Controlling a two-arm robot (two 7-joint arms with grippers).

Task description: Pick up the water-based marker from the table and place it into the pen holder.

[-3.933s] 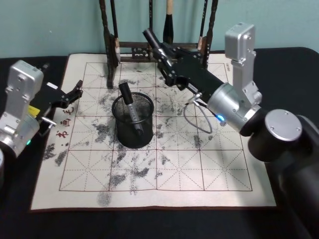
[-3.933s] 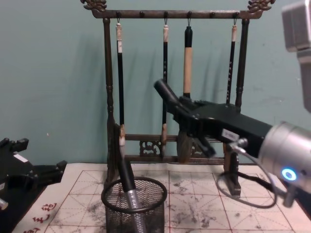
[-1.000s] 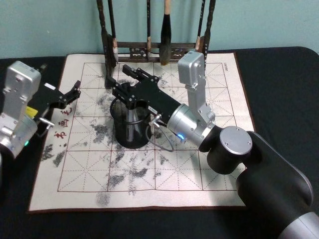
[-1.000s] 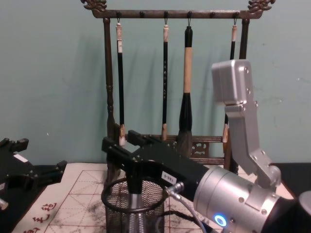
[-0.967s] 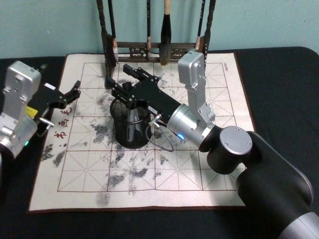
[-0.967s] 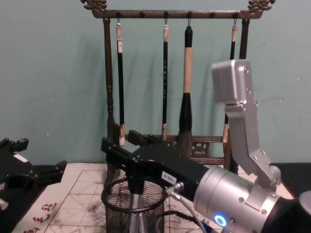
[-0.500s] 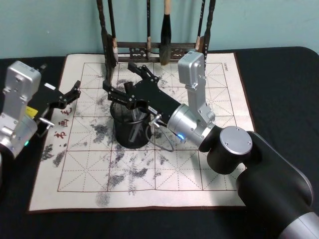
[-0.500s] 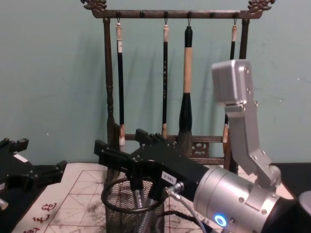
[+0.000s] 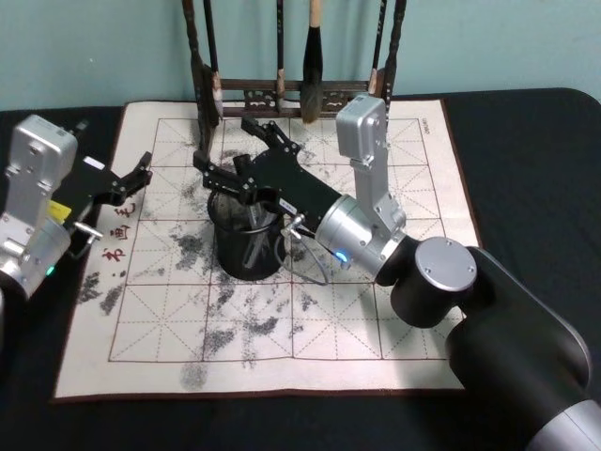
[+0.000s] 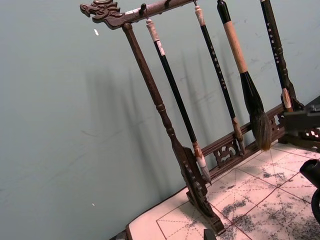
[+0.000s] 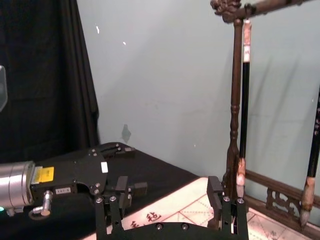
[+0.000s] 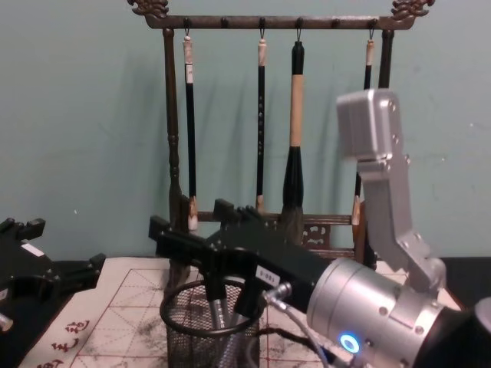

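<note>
Black mesh pen holder (image 9: 246, 240) already contains marker (image 12: 222, 310), so right gripper (image 9: 242, 155) hovers just above its rim, jaws spread, empty; left gripper (image 9: 141, 171) idles open beside it.

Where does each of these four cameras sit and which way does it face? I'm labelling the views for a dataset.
Head view: high up, looking down at the calligraphy mat; both arms show, right gripper open over the pen holder.
Chest view: low, looking forward at the brush rack; right gripper above the pen holder.
Left wrist view: faces the brush rack.
Right wrist view: its own fingers, with the left gripper beyond.
All four views share the brush rack.
</note>
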